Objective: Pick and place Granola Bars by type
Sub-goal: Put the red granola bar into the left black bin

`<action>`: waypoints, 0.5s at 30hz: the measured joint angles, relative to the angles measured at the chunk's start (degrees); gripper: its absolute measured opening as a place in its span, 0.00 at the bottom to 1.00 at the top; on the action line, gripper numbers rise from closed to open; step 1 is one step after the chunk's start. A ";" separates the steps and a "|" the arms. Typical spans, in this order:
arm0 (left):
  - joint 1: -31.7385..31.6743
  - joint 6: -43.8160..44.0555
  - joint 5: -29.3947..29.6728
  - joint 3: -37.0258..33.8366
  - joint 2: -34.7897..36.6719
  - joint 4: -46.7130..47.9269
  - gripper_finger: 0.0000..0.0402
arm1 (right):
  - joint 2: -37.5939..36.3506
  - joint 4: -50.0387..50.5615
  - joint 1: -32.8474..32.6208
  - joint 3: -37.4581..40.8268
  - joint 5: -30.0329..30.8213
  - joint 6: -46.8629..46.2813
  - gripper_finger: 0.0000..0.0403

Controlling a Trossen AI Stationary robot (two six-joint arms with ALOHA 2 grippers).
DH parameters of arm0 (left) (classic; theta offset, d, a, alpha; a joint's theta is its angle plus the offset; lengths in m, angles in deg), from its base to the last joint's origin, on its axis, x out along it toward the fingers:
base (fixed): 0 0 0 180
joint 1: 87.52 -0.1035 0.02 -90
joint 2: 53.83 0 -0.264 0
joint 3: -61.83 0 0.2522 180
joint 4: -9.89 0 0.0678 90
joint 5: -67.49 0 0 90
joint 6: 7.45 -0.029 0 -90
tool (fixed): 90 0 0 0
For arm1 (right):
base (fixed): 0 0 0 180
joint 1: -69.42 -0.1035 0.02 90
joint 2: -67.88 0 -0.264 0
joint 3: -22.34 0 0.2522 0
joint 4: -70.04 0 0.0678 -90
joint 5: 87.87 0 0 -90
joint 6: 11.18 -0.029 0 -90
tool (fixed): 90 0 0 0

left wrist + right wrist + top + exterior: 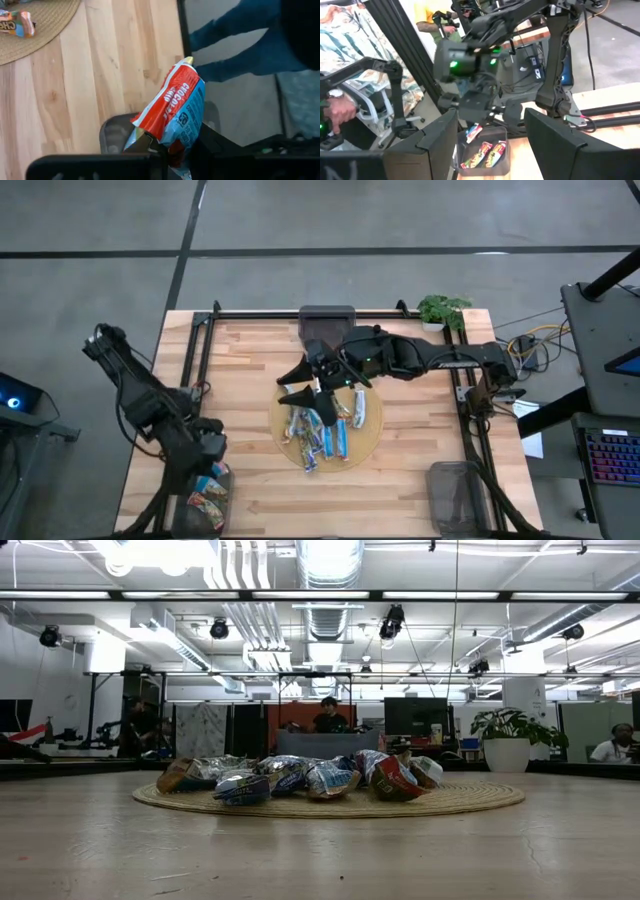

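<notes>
Left hand holds a bar over its bin; right hand waits wide apart over the mat.

Left hand is clamped on one red & blue granola bar, long way sticking out past the fingers, right above the grey bin at the counter's near left corner w/ other bars in it. Bin lies straight below, so I think dropping comes next. The other granola bars lie piled on the round mat, just under the right hand.
</notes>
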 joint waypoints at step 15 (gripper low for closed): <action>11.41 0.09 1.13 0.00 -10.07 -0.34 0.07 | 0.02 0.00 0.35 0.13 0.02 -0.24 0.54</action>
